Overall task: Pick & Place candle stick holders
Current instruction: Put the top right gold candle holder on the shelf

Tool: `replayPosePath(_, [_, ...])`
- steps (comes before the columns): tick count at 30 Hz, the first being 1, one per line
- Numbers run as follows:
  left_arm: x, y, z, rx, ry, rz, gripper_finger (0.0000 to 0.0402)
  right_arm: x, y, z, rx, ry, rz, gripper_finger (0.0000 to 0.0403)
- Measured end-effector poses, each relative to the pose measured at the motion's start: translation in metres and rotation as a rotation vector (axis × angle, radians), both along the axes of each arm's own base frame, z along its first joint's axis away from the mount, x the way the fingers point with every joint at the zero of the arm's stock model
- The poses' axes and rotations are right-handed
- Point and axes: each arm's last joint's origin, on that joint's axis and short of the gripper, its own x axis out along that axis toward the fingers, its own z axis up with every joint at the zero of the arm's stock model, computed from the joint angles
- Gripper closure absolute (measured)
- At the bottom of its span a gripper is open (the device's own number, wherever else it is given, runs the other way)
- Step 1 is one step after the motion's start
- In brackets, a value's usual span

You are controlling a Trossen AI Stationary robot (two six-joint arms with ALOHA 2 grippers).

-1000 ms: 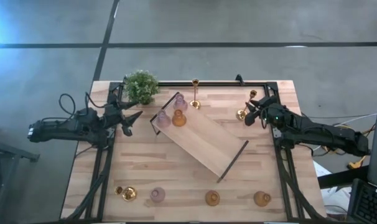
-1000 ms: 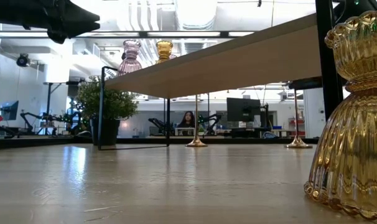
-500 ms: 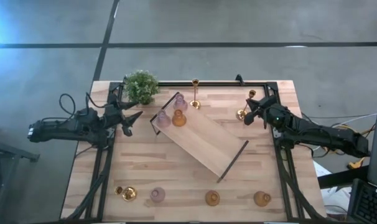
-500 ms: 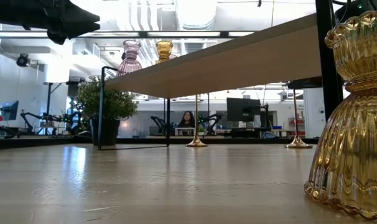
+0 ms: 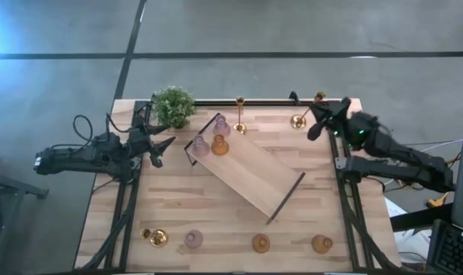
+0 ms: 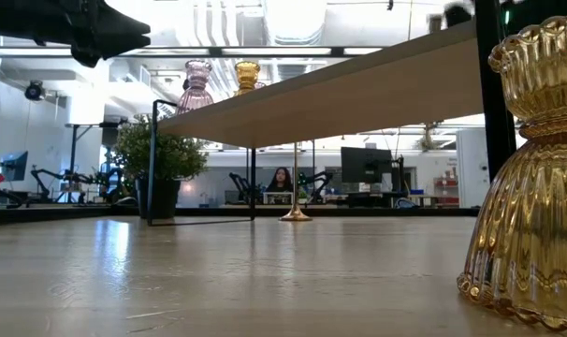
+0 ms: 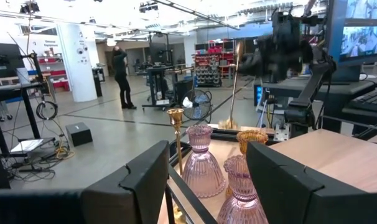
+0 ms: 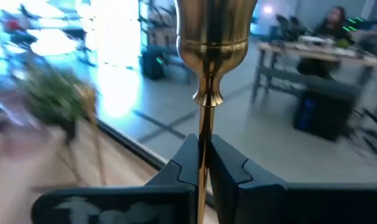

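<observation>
Along the near edge stand an amber holder (image 5: pixel 321 244) and others. Mid-table, a tray (image 5: pixel 254 179) carries pink (image 5: pixel 221 125) and amber glass. Far right, the right gripper (image 5: pixel 321 116) pinches a gold holder (image 8: pixel 208 56) by its stem — lifted, tilted. The left gripper (image 5: pixel 160 147) waits, fingers apart.

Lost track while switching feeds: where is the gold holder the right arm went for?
In the high view, the gold holder is near the table's far right corner, its stem clamped in the right pincer, with the other gold holder standing further left.
</observation>
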Motion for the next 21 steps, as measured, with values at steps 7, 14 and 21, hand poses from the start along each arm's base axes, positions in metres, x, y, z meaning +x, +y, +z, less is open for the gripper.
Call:
replayPosePath(7, [0.000,0.000,0.000,-0.004,-0.002,0.000,0.0181,0.012,0.001,0.076,0.043,0.042,0.200,0.0394])
replayPosePath(14, [0.000,0.000,0.000,-0.009,-0.004,-0.001,0.0183,0.066,-0.004,0.105,0.136,0.150,0.472,0.0394])
replayPosePath(21, [0.000,0.000,-0.002,-0.010,0.014,-0.001,0.0183,0.112,0.010,0.113,0.086,0.225,0.635,0.0393])
